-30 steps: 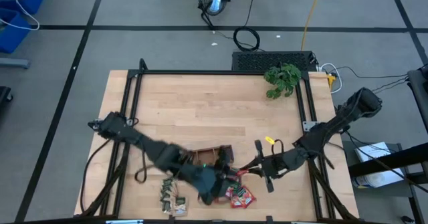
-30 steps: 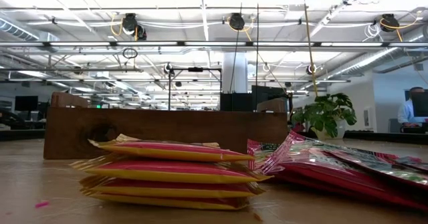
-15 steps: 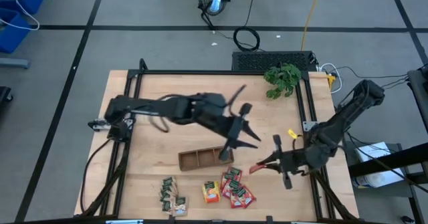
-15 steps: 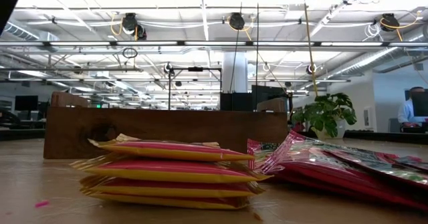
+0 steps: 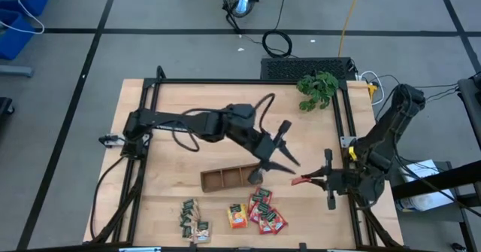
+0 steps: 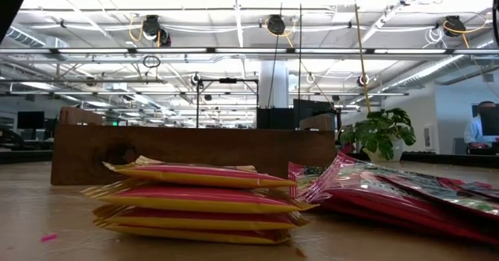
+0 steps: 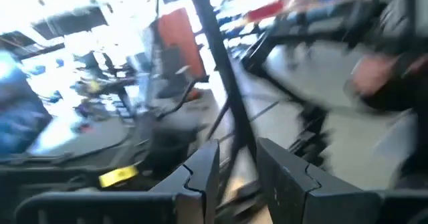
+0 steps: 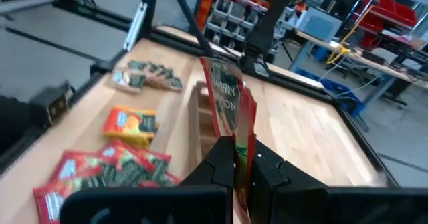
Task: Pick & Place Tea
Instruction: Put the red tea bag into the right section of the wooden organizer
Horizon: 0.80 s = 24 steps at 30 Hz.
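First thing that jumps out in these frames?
The right gripper pinches a red tea sachet upright, held off the table's right side. The left gripper hangs with nothing visible between its fingers, above the table's middle, just past the brown tray. Along the front edge lie three sachet groups: dark green ones, an orange stack and a red pile.

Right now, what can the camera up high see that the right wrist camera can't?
Only the high view shows both arms, the left end effector above the tray, and the plant. Only the right wrist view shows, close up, the right end effector shut on a red sachet. Both show the orange sachets, red sachets and green sachets on the table.
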### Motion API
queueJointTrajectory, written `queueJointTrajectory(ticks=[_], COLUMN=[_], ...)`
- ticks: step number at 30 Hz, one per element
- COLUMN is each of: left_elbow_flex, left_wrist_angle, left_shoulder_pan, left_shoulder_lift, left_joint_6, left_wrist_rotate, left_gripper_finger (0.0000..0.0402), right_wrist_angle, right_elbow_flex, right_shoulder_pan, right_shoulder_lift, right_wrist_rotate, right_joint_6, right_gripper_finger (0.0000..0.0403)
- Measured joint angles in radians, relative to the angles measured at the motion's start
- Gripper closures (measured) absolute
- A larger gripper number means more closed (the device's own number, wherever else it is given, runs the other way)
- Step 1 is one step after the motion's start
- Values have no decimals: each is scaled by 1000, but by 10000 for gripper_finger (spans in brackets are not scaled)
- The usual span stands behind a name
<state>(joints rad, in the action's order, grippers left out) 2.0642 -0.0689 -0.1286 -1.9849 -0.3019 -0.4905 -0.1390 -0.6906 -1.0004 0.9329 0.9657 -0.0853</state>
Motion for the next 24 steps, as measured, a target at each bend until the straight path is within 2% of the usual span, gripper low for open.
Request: queueJointTrajectory(ticks=[2, 3, 7, 9, 13, 16, 19, 22, 24], left_elbow_flex=[1, 1, -2, -2, 1, 1, -1, -1, -1], left_wrist_angle=[-24, -46, -71, -15, 90, 112, 115, 235, 357], left_shoulder_pan=[-5, -6, 0, 6, 53, 116, 173, 197, 198], left_shoulder_lift=[0, -2, -7, -6, -22, -61, -115, -195, -250], left_joint_6=[103, 117, 34, 33, 79, 125, 166, 204, 204], left_wrist_rotate=[31, 86, 369, 417, 289, 253, 123, -10, -63], left_gripper_finger=[295, 296, 296, 295, 295, 295, 295, 296, 296], right_wrist_angle=[0, 0, 12, 50, 150, 213, 279, 335, 368], right_elbow_flex=[29, 43, 99, 130, 184, 209, 237, 268, 282], right_shoulder_pan=[-22, -33, -73, -83, -85, -85, -85, -86, -92], right_shoulder_lift=[-16, -28, -70, -88, -125, -145, -156, -161, -161], right_wrist_rotate=[1, 3, 34, 57, 59, 59, 56, 56, 55], right_joint_6=[-31, -48, -93, -94, -48, 10, 58, 87, 95], right_gripper_finger=[399, 399, 399, 399, 399, 399, 399, 399, 398])
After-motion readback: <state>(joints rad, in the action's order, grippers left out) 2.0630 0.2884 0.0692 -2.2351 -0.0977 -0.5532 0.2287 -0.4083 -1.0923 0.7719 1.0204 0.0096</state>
